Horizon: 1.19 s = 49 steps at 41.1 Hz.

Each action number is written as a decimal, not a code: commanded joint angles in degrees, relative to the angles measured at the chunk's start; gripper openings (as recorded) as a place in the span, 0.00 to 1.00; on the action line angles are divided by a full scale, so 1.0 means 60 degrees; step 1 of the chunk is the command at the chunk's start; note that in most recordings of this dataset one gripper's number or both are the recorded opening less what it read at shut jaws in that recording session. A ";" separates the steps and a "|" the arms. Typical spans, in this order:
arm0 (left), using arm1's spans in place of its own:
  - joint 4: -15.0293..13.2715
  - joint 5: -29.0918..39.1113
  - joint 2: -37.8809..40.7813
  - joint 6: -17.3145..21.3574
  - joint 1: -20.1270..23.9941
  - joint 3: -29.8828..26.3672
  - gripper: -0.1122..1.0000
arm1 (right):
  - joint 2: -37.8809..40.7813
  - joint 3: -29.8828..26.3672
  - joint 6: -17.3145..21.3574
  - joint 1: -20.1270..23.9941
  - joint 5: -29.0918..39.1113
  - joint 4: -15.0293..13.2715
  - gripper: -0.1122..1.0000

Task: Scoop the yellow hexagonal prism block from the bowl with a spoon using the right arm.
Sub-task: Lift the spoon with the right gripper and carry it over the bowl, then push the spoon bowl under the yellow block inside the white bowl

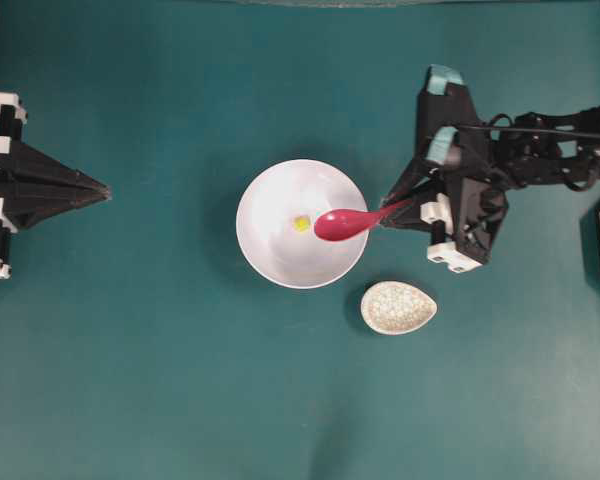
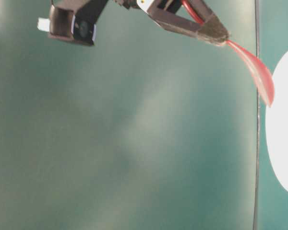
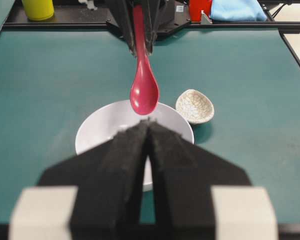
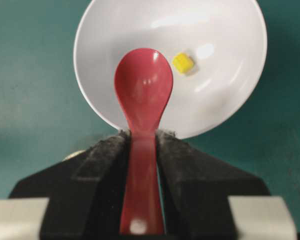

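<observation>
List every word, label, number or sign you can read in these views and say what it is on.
None can be read.
Spoon, bowl, yellow block, speckled dish: no markings.
Yellow container, red object, blue cloth behind the table: no print shows.
White tag on the right arm's base: too small to read.

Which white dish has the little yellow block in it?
The big round plain bowl holds the yellow block. The small speckled oval dish beside it holds nothing.

Even bright light; glare inside bowl point(image 4: 225, 100); table-level view blurred; soft shadows.
</observation>
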 commanded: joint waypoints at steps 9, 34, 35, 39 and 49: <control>0.0029 -0.0073 0.0073 0.0000 0.0015 -0.0278 0.11 | 0.0762 -0.1084 0.0220 -0.0190 0.0820 -0.0220 0.33; 0.0029 -0.0103 0.0073 0.0000 0.0015 -0.0293 0.11 | 0.2021 -0.1714 0.0234 -0.0396 0.1626 -0.0381 0.33; 0.0029 -0.0103 0.0073 0.0015 0.0000 -0.0278 0.11 | 0.2051 -0.1714 0.0234 -0.0410 0.1626 -0.0381 0.33; 0.0029 -0.0103 0.0073 0.0000 0.0015 -0.0278 0.11 | 0.2153 -0.1714 0.0234 -0.0454 0.1582 -0.0381 0.33; 0.0029 -0.0103 0.0073 0.0000 0.0015 -0.0293 0.11 | 0.2432 -0.1714 0.0234 -0.0498 0.1509 -0.0425 0.33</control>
